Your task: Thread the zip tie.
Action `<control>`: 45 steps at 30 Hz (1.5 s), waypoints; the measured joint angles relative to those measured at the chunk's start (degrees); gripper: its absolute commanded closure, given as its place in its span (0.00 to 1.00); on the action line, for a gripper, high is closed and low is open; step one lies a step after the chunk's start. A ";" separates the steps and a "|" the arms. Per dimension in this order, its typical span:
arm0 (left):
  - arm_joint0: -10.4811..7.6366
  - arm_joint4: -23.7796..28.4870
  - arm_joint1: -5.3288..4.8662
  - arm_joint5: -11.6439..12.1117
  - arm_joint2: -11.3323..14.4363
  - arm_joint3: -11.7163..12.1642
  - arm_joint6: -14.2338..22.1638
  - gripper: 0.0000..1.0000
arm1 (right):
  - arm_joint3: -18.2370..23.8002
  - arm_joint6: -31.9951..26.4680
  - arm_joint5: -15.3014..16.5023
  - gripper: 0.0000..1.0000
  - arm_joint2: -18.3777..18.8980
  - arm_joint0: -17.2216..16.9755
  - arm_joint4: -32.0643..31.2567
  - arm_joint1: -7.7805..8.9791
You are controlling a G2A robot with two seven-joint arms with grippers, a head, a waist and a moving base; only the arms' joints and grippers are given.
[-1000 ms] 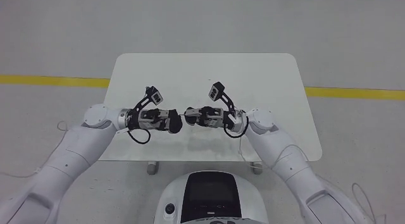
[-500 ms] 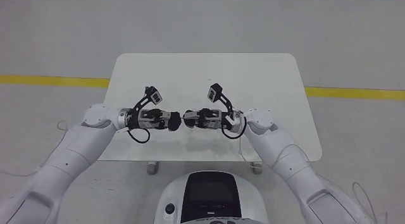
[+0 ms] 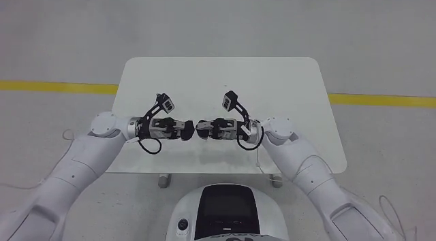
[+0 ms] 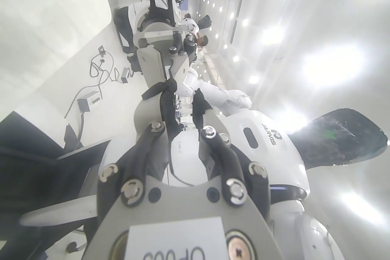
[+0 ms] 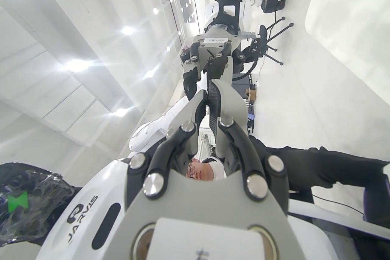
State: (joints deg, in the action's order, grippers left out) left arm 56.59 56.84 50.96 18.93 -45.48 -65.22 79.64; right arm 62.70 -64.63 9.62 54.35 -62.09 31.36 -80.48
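Dark thin zip tie [image 3: 195, 128] between left gripper [image 3: 189, 131] and right gripper [image 3: 202, 129]

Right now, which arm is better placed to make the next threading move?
Probably left: the left gripper is mostly shut, likely on the zip tie, tip to tip with the shut right gripper above the table.

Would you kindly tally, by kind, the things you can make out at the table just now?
Tools: 2, left tool and right tool
Wrist cameras: 2
Table: 1
Total: 5
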 measured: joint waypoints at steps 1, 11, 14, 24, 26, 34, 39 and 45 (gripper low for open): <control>-0.02 -0.10 0.02 -0.03 0.00 0.03 0.00 0.88 | -0.03 0.02 0.06 1.00 -0.05 0.02 0.08 0.00; -0.01 -0.53 0.14 -0.09 -0.02 0.30 0.00 0.89 | -0.25 -0.08 0.44 1.00 -0.57 0.25 0.48 0.02; -0.02 -0.63 0.18 -0.16 -0.01 0.32 0.00 0.90 | -0.29 -0.13 0.44 1.00 -0.71 0.32 0.52 0.04; -0.10 -1.09 0.34 -0.46 0.12 0.49 0.00 1.00 | -0.38 0.03 0.18 1.00 -1.18 0.50 0.68 0.07; -0.10 -1.11 0.36 -0.49 0.13 0.52 0.00 1.00 | -0.45 0.09 0.18 0.92 -1.23 0.53 0.74 0.08; -0.03 -0.69 0.31 -0.09 -0.07 0.68 0.00 1.00 | -0.91 0.55 0.64 0.00 -0.14 0.10 1.99 0.40; 0.03 -0.48 0.19 0.01 -0.25 0.80 0.00 1.00 | -0.65 0.72 1.12 0.00 1.20 -0.68 2.70 0.84; -0.12 -0.26 0.21 0.55 -0.19 0.82 0.00 1.00 | -0.41 0.77 1.10 0.00 1.68 -1.08 3.00 1.03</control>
State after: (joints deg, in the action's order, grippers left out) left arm 56.47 56.58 51.17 19.48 -45.67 -64.40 79.64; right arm 62.30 -63.86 10.72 56.04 -63.17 34.37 -79.45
